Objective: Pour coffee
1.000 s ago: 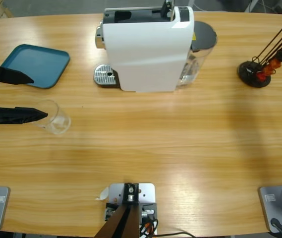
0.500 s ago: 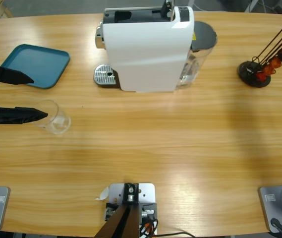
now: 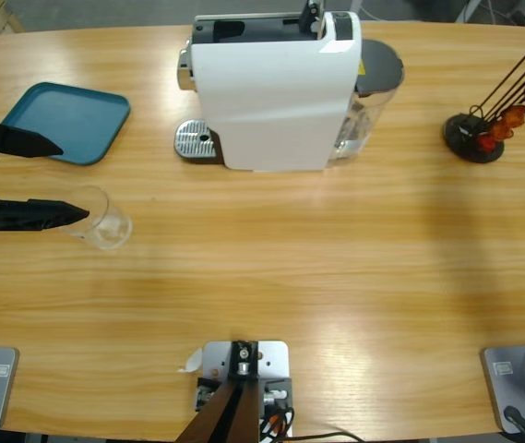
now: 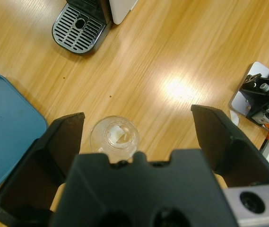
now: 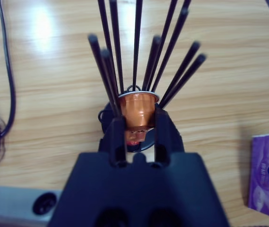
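At left of the frame, the left end effector [image 3: 59, 180] hangs spread beside the empty glass tumbler [image 3: 96, 218], no coffee visible in it. The right end effector [image 5: 136, 137] pinches 1 orange capsule [image 5: 138, 109] at its rack [image 3: 472, 138], likely for the coffee machine [image 3: 276, 88] on the bench [image 3: 336, 268].

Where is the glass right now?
High view: the glass stands at the table's left side, below the blue tray, by the left gripper's open jaws.
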Controlling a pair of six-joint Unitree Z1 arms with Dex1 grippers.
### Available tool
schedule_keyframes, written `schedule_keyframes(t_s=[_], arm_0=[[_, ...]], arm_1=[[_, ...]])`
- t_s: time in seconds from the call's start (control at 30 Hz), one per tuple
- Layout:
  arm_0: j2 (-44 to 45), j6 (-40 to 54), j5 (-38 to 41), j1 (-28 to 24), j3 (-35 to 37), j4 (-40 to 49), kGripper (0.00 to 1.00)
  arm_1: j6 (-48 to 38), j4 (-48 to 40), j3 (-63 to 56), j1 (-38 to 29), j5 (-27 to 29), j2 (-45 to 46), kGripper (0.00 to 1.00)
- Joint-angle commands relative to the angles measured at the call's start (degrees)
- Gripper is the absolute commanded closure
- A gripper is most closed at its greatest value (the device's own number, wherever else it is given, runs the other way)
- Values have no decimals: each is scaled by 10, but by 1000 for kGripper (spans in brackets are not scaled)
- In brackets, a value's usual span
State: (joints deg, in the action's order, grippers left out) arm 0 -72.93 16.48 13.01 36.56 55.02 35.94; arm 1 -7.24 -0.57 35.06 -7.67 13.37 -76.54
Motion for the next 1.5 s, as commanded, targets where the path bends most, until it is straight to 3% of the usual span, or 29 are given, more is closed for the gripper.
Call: schedule_keyframes(t_s=[0.03,0.53,0.77,0.87,1.0,1.07,1.23,1.5], arm_0=[[-18,-6,-1,10,-8,-2,27],[-15,-8,-1,12,-19,-2,27],[-18,-8,-1,13,-19,-3,27],[-18,-8,-1,13,-19,-5,27],[-13,-8,-1,13,-18,-5,27],[-3,-8,-2,14,-19,-4,27],[30,-8,-4,17,-19,9,27],[69,-23,-8,23,-20,20,27]], arm_1=[[-5,45,46,10,10,35,1000],[18,100,126,10,22,67,1000],[57,154,157,-40,33,130,1000],[89,166,156,-86,-22,156,1000],[177,193,152,-143,-201,168,1000],[222,210,154,-191,-237,166,1000],[298,247,228,-262,-264,99,1000],[404,359,482,-365,-278,-99,1000]])
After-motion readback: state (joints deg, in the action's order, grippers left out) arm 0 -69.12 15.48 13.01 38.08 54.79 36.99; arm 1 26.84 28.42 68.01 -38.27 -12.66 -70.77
